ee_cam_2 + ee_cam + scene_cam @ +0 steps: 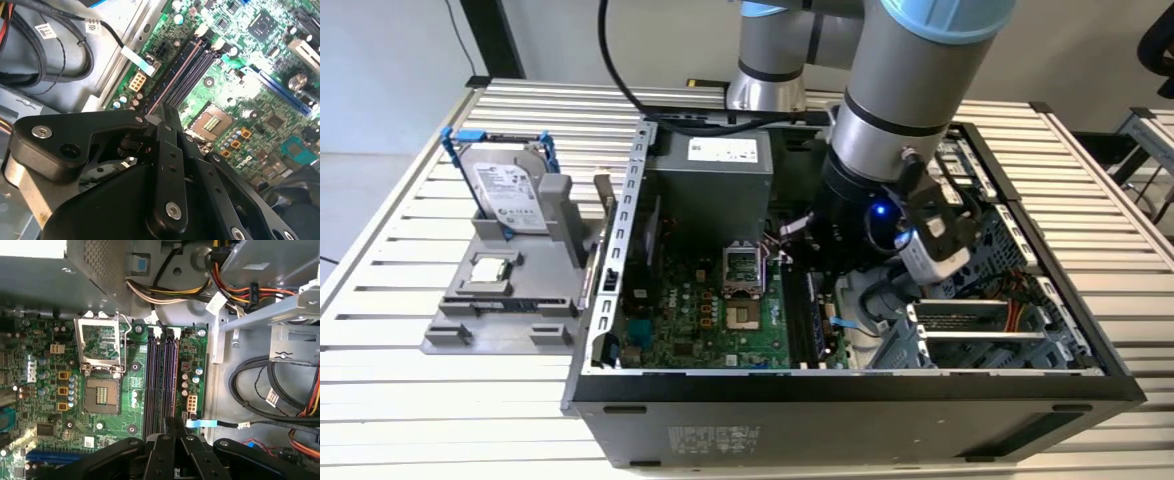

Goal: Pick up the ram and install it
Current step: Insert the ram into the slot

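The ram (175, 380) shows edge-on as a thin dark stick with a brownish top edge. It stands along the outermost of the long black slots (156, 380) on the green motherboard (707, 310). In the second wrist view the ram (175, 75) runs from my fingertips out along the slot. My gripper (173, 424) (159, 114) is shut on the ram's near end, with its black fingers pressed together. In the exterior view my arm (894, 130) reaches down into the open computer case (854, 385), and the slots show in front of its wrist.
The open processor socket (102, 395) lies beside the slots. Bundled cables (165, 290) and a metal drive cage (974, 320) crowd the other side. Outside the case, a grey stand (547, 270) carries a hard drive in a blue frame (507, 190) and a small square chip (491, 270).
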Robot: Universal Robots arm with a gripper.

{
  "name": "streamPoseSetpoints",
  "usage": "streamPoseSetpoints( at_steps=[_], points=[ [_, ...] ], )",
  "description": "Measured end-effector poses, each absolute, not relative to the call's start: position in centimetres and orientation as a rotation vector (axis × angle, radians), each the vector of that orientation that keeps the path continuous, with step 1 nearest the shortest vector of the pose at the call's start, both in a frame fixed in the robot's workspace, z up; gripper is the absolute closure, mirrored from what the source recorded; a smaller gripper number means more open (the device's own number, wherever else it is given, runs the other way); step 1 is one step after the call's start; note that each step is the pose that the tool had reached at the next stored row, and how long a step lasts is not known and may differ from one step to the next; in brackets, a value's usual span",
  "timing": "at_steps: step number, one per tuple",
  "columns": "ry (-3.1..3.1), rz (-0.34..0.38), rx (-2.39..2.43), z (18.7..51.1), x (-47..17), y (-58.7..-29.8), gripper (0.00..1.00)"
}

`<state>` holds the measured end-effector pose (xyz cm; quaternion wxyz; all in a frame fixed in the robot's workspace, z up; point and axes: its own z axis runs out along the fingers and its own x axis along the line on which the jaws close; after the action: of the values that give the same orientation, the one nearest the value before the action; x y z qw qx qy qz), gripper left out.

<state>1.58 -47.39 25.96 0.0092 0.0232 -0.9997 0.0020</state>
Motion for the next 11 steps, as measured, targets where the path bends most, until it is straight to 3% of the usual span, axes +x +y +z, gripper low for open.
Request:
streamPoseSetpoints(
  at_steps=[11],
  points=[
    [-3.110,0.008,0.286,25.96,1.58,-47.39,1.00]
  ],
)
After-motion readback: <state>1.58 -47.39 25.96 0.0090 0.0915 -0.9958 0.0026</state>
